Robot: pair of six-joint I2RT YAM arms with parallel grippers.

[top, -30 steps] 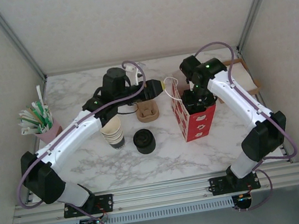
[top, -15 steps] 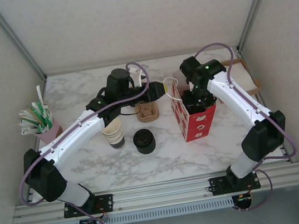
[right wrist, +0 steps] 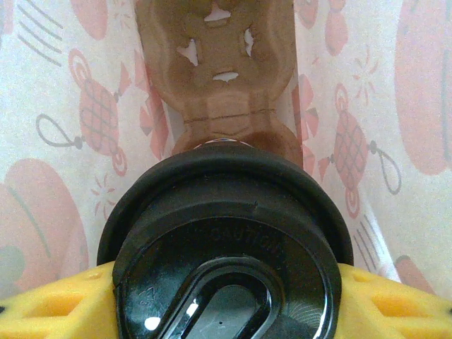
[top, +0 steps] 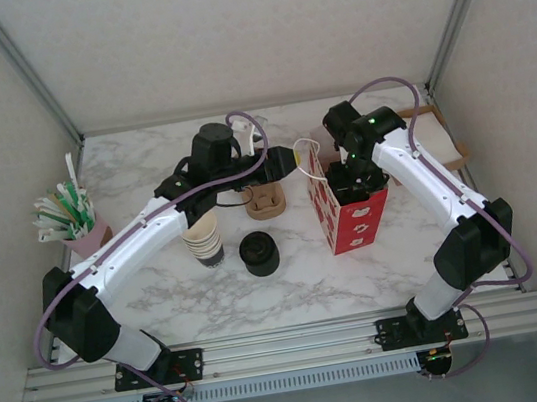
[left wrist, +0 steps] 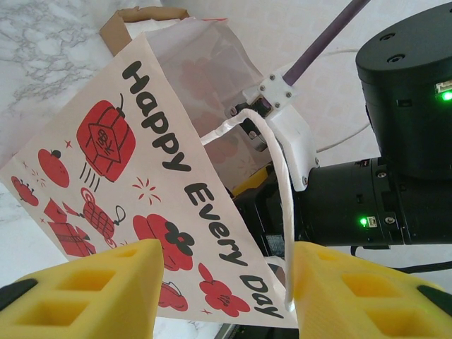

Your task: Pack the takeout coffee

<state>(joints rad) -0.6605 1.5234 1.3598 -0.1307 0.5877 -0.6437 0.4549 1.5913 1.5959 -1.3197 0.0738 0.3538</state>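
The right gripper [right wrist: 226, 300] clasps the takeout coffee [right wrist: 224, 212], marked "CAUTION" on top, inside the bag [left wrist: 106, 141] printed "Happy Every Day"; the left gripper [left wrist: 226, 293] stands released before it

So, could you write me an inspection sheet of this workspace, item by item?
Surface: marble-look table, no spills seen.
Job's things: coffee cup with black lid, down inside the paper bag, over a brown cardboard holder.
Clutter: stack of cups, stack of lids, second holder, pink pot of stirrers, cardboard trays at the far right.
Grippers: right gripper closed on the coffee cup; left gripper open by the bag, white handle between its fingers.
Cables: purple cables along both arms; none seen snagged.
Surroundings: white walls, metal frame posts.
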